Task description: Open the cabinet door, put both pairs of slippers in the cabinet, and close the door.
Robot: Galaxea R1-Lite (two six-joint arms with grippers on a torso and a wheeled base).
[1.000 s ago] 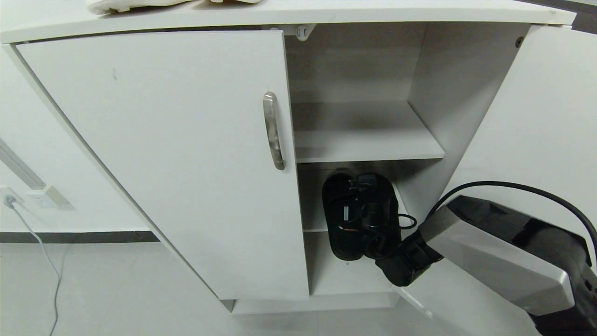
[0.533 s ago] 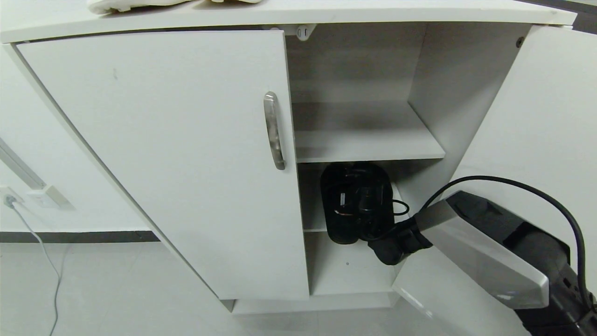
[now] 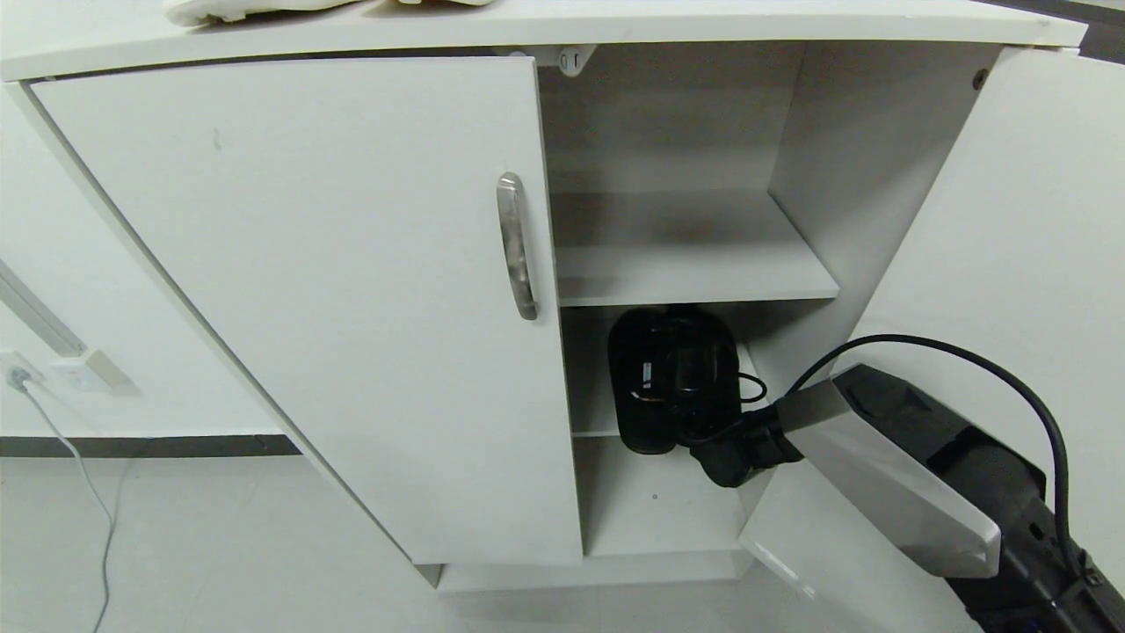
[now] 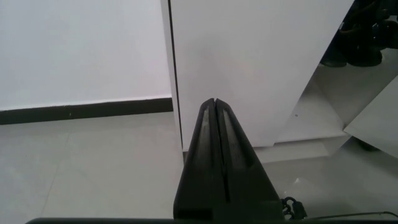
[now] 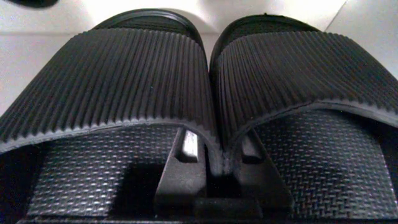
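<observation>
The white cabinet has its left door (image 3: 308,290) shut and its right door (image 3: 1011,264) swung open. A pair of black slippers (image 3: 672,378) hangs side by side in the open half, just under the upper shelf (image 3: 694,264) and over the front edge of the lower shelf. My right gripper (image 3: 694,413) is shut on them; its fingers (image 5: 186,146) pinch the two ribbed straps (image 5: 124,81) together where they meet. A pale pair of slippers (image 3: 255,9) lies on the cabinet top. My left gripper (image 4: 214,102) is shut and empty, low over the floor facing the shut door (image 4: 249,62).
The bottom compartment (image 3: 650,519) holds nothing. A metal handle (image 3: 516,246) runs down the shut door's edge. A wall socket and cable (image 3: 53,413) sit at the left above grey tiled floor (image 4: 87,162).
My right arm has carried the black slippers a little deeper into the cabinet. The left arm has kept still.
</observation>
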